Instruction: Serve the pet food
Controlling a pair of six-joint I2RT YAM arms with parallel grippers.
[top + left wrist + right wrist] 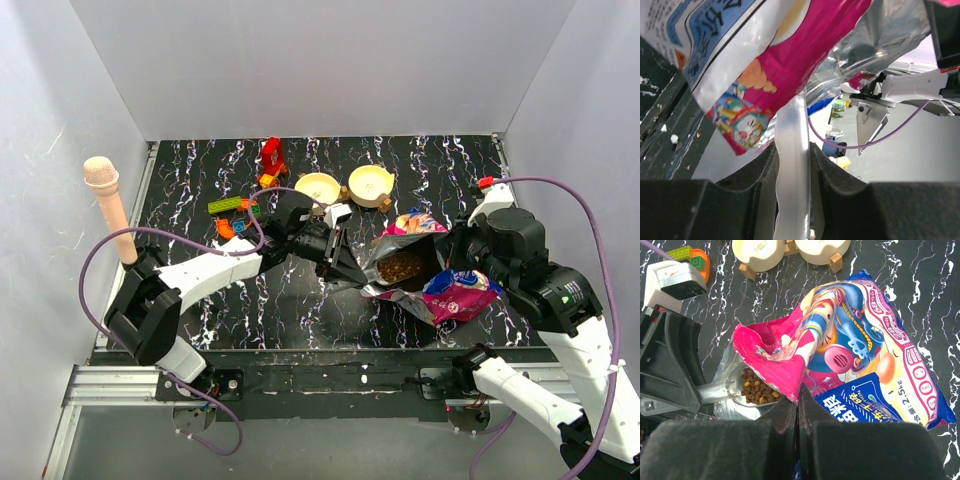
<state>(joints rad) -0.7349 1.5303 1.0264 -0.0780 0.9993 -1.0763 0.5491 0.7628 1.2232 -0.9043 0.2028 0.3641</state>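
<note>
The magenta-and-blue pet food bag (452,292) lies open at the right of the table, brown kibble (402,267) showing in its mouth. My left gripper (347,266) is shut on the handle (792,150) of a clear scoop (735,390), which sits in the bag's mouth filled with kibble (757,389). My right gripper (799,396) is shut on the bag's (860,340) torn pink edge and holds the mouth up. The bag (790,45) hangs over the left wrist view. Two empty cream bowls (318,187) (371,183) stand behind the bag.
Colourful toy blocks (232,206) and a red toy (271,155) lie at the back left. A pink microphone-shaped object (108,205) stands at the left edge. A small white camera on my left arm is near the bowls. White walls enclose the table.
</note>
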